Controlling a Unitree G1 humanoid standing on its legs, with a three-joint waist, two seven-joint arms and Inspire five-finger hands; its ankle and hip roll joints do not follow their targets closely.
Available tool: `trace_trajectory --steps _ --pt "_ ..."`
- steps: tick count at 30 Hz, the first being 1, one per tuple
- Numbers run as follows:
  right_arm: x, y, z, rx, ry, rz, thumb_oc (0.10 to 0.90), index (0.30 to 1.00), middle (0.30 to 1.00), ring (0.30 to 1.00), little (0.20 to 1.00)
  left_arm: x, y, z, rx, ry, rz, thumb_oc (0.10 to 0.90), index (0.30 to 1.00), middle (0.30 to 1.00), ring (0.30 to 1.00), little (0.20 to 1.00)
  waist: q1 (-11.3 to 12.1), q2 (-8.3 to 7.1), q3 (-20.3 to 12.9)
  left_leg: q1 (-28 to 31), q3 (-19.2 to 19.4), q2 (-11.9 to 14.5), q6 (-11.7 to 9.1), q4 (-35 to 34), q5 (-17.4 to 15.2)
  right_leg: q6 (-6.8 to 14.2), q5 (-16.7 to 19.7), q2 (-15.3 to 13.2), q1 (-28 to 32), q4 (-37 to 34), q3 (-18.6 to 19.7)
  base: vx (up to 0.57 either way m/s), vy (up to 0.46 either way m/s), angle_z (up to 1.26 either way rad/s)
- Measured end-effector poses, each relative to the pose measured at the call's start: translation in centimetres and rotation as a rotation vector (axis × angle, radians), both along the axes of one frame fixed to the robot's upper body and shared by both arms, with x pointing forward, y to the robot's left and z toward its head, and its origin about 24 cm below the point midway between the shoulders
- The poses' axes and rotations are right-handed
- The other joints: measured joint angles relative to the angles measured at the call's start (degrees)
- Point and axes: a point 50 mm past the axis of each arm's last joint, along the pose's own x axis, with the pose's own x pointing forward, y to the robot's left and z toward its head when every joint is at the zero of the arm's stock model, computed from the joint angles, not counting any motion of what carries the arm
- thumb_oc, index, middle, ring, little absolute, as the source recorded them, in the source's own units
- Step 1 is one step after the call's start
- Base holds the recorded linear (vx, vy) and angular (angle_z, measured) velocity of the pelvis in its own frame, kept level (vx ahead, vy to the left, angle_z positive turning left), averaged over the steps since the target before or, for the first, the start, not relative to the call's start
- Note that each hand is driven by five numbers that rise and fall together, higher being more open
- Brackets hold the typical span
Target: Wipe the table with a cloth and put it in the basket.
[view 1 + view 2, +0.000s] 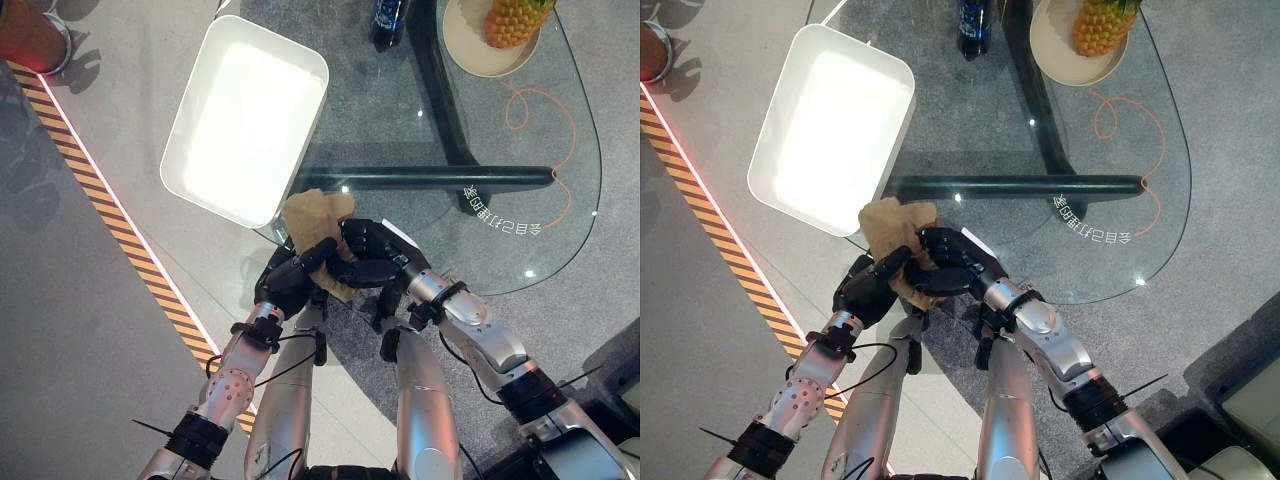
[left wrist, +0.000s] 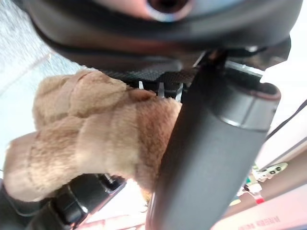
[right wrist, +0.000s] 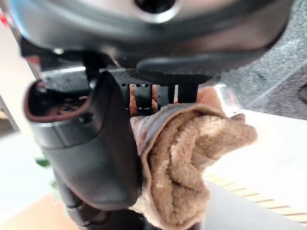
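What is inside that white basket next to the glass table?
Nothing can be seen inside the white basket; its bottom looks bare. The tan cloth is not in it: both the left hand and the right hand clutch it at the table's near edge. The hands cover part of the cloth.

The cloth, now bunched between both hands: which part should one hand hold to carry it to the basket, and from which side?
Probably the bunched middle of the cloth, where the right hand already curls round it, coming from the robot's side. The free end points toward the white basket, so it could drop in first once the left hand lets go.
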Motion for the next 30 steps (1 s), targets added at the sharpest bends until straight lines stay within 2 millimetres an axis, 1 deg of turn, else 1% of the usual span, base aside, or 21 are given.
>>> trace_trajectory --steps 4,8,9,10,11,16,18,23,24,25,26,30 --pt "0.1 0.6 0.0 -0.049 0.006 0.029 0.1 0.3 0.3 0.3 0.2 -0.1 0.3 -0.1 0.109 -0.023 -0.008 0.8 0.9 0.9 0.9 0.9 0.32 0.01 0.0 -0.06 -0.32 -0.07 -0.13 -0.1 0.09 -0.01 -0.01 -0.02 -0.01 0.01 -0.16 0.0 0.0 0.0" --pt "0.3 0.4 0.0 -0.08 0.007 0.029 0.1 0.3 0.3 0.3 0.2 0.4 0.2 0.5 0.26 -0.06 -0.04 0.8 0.9 0.9 0.9 0.9 1.42 0.04 -0.01 -0.06 -0.41 -0.3 -0.25 -0.32 0.18 -0.03 -0.02 -0.06 -0.12 0.04 -0.16 0.0 0.021 0.0" --pt "0.3 0.4 -0.1 -0.087 0.008 0.03 0.1 0.3 0.3 0.3 0.2 0.5 0.3 0.6 0.279 -0.062 -0.045 0.564 0.698 0.698 0.698 0.664 1.54 0.04 -0.01 -0.06 -0.41 -0.3 -0.26 -0.38 0.19 -0.03 -0.03 -0.07 -0.15 0.05 -0.16 0.0 0.044 0.01" --pt "0.3 0.3 0.0 -0.093 0.009 0.03 0.1 0.3 0.3 0.3 0.2 0.6 0.3 0.6 0.306 -0.068 -0.05 0.138 0.333 0.333 0.333 0.238 1.58 0.04 -0.01 -0.06 -0.4 -0.34 -0.31 -0.53 0.23 -0.03 -0.03 -0.12 -0.19 0.05 -0.16 0.0 0.033 0.02" --pt "0.3 0.3 0.0 -0.094 0.011 0.03 0.1 0.3 0.3 0.3 0.2 0.6 0.4 0.7 0.317 -0.068 -0.055 0.1 0.3 0.3 0.3 0.2 1.57 0.04 -0.01 -0.06 -0.39 -0.41 -0.31 -0.63 0.26 0.0 -0.05 -0.18 -0.24 0.04 -0.16 0.0 0.0 0.0" --pt "0.3 0.5 -0.1 -0.098 0.015 0.043 0.1 0.3 0.3 0.3 0.2 0.8 0.6 0.7 0.325 -0.065 -0.052 0.1 0.3 0.3 0.3 0.2 1.56 0.05 -0.01 -0.04 -0.37 -0.48 -0.3 -0.69 0.28 0.04 -0.07 -0.23 -0.23 0.04 -0.15 0.0 0.0 0.0" --pt "0.2 0.9 -0.2 -0.107 0.018 0.063 0.1 0.3 0.3 0.3 0.2 1.0 0.9 0.2 0.336 -0.042 -0.036 0.1 0.3 0.3 0.3 0.2 1.51 0.05 -0.01 -0.03 -0.38 -0.46 -0.3 -0.67 0.29 0.04 -0.07 -0.2 -0.23 0.04 -0.15 0.0 0.0 0.0" --pt "0.0 1.3 -0.5 -0.102 0.03 0.076 0.1 0.3 0.3 0.3 0.2 1.4 1.2 0.1 0.34 -0.024 -0.006 0.1 0.3 0.3 0.3 0.2 1.55 0.05 -0.01 -0.03 -0.37 -0.45 -0.31 -0.69 0.29 0.03 -0.07 -0.2 -0.22 0.07 -0.17 0.0 0.0 0.0" --pt "0.0 1.4 -0.5 -0.103 0.031 0.078 0.232 0.413 0.413 0.413 0.332 1.4 1.2 0.2 0.339 -0.024 -0.004 0.1 0.3 0.3 0.3 0.2 1.56 0.05 -0.01 -0.03 -0.37 -0.44 -0.31 -0.7 0.29 0.03 -0.07 -0.21 -0.21 0.08 -0.2 0.0 0.0 0.0" --pt "0.0 1.4 -0.5 -0.103 0.031 0.077 0.589 0.719 0.719 0.719 0.689 1.4 1.2 0.2 0.339 -0.025 -0.003 0.1 0.3 0.3 0.3 0.2 1.56 0.05 -0.01 -0.03 -0.37 -0.44 -0.31 -0.7 0.3 0.03 -0.07 -0.22 -0.2 0.09 -0.24 0.0 0.0 0.0" --pt "0.0 1.4 -0.5 -0.103 0.031 0.076 0.8 0.9 0.9 0.9 0.9 1.5 1.2 0.2 0.338 -0.023 -0.001 0.1 0.3 0.3 0.3 0.2 1.55 0.05 -0.01 -0.03 -0.37 -0.43 -0.32 -0.69 0.3 0.03 -0.07 -0.23 -0.19 0.11 -0.26 0.0 0.0 0.0" --pt "-0.1 1.4 -0.5 -0.102 0.027 0.079 0.8 0.9 0.9 0.9 0.9 1.6 1.4 0.1 0.336 -0.014 0.015 0.1 0.3 0.3 0.3 0.2 1.42 0.05 -0.01 -0.03 -0.36 -0.37 -0.33 -0.69 0.31 0.03 -0.07 -0.22 -0.16 0.11 -0.36 0.0 0.0 0.0"
